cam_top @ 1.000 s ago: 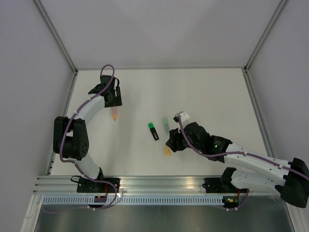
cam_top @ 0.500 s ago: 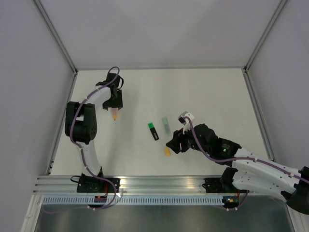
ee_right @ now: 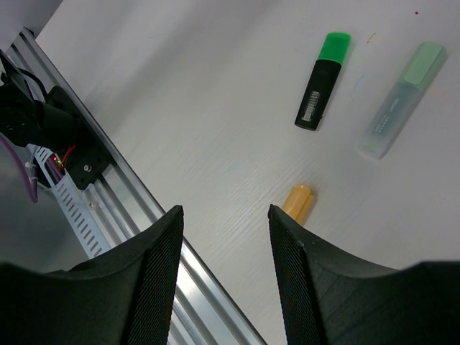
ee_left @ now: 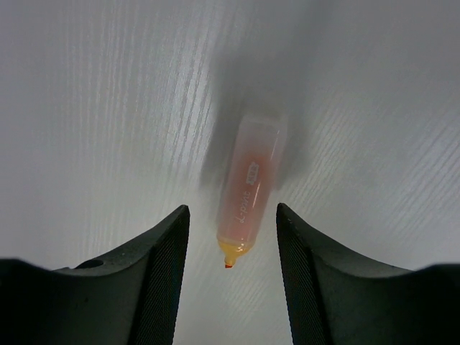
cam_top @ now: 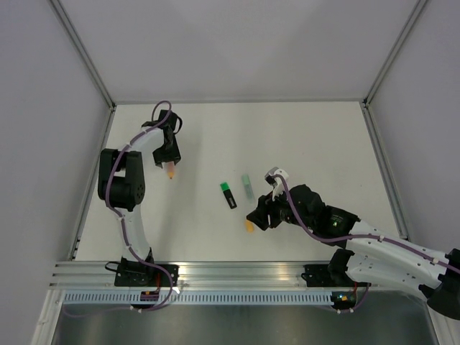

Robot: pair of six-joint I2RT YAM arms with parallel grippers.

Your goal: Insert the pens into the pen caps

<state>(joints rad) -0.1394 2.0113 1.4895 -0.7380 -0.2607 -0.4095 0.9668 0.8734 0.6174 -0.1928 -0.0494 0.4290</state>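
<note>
Jaws of the left gripper (ee_left: 231,215) stand partly apart and straddle the pink-orange pen (ee_left: 248,183) with a gap on either side, so nothing is gripped yet. This pen lies flat on the tabletop (ee_left: 93,108) at the far left with its orange tip toward the wrist, a position that suits a pinch across the barrel. Jaws of the right gripper (ee_right: 224,215) are likewise parted and empty. They hover just beside the orange cap (ee_right: 297,201), which lies near the front centre, presumably so the cap can be lifted to meet that pen. The black pen (ee_right: 322,81) with a green end and a pale green marker (ee_right: 399,100) lie side by side farther back, away from both grippers. Compared with a second earlier, the left jaws have narrowed around the pen and the left elbow has swung inward. The right arm has changed its pose above the cap, while pen and cap have not moved.
</note>
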